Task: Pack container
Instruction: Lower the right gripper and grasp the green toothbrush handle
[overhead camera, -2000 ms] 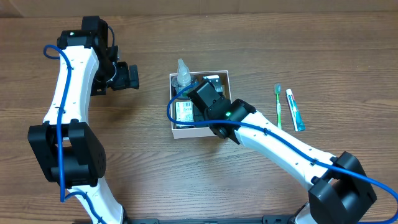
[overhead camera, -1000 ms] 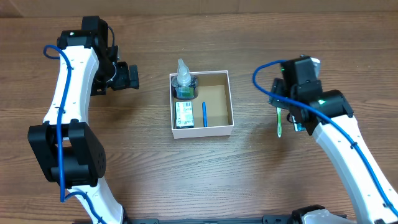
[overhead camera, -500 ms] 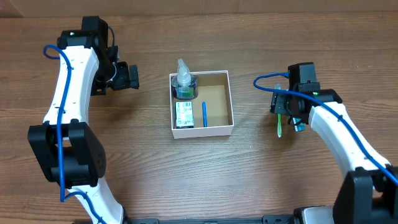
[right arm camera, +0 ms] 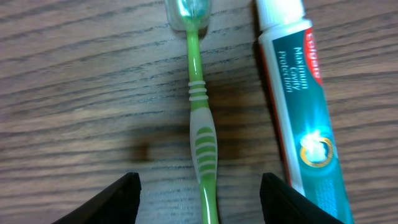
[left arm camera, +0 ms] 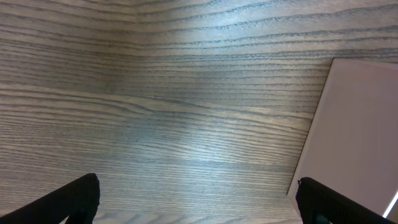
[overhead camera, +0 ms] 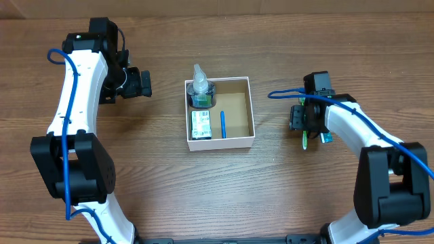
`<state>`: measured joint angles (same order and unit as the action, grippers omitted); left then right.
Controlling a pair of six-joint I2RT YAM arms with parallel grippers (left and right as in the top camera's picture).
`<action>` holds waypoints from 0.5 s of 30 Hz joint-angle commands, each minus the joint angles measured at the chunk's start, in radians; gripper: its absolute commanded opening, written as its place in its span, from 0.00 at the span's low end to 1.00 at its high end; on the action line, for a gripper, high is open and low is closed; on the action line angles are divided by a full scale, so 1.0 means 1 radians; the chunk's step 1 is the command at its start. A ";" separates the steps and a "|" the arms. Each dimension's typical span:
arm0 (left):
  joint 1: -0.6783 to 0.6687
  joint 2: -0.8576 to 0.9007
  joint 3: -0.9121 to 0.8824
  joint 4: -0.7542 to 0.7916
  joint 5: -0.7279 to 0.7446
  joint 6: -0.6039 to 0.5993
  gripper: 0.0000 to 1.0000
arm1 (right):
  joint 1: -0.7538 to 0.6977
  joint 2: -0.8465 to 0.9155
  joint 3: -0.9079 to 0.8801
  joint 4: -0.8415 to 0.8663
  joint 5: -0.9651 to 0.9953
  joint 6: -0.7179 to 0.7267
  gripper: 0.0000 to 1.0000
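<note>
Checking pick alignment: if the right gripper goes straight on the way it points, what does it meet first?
Probably the green toothbrush, centred under the open right gripper; one finger may clip the toothpaste tube, though depth is unclear.

Overhead, the light is bright and even, and the shadows are soft. In the left wrist view a pale glare crosses the worktop (left arm camera: 186,118) and leaves the wall of the container (left arm camera: 354,137) clear. The toothbrush (right arm camera: 202,124) is sharp, with a faint shadow at its left.
</note>
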<state>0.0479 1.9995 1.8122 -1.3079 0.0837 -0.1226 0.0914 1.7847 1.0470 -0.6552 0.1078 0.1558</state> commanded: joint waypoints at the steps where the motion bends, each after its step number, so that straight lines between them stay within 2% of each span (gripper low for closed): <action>1: 0.002 -0.018 -0.003 0.004 0.018 0.022 1.00 | 0.001 0.011 -0.001 0.016 -0.005 -0.007 0.61; 15: 0.002 -0.018 -0.003 0.004 0.018 0.022 1.00 | 0.001 0.011 -0.001 0.027 -0.005 -0.008 0.58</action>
<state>0.0479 1.9995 1.8122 -1.3079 0.0837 -0.1226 0.0914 1.7966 1.0470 -0.6384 0.1074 0.1551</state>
